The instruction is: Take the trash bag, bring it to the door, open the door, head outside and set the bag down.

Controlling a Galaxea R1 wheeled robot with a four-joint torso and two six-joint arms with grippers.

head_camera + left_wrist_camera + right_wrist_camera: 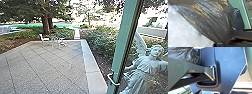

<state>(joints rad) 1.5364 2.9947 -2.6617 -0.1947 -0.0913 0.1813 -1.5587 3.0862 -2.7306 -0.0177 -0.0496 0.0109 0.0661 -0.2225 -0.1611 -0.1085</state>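
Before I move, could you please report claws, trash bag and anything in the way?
Claws: can't tell. Trash bag close up at left wrist camera. Green door edge ahead, right of centre; angel statue beyond.

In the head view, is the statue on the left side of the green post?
No, the statue stands to the right of the green post.

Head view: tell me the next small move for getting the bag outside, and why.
Probably ease forward, bearing slightly left. Grey slab paving stretches ahead, while a green door upright with a curved white handle rises on the right; the glossy black plastic bag might brush it on a straighter line.
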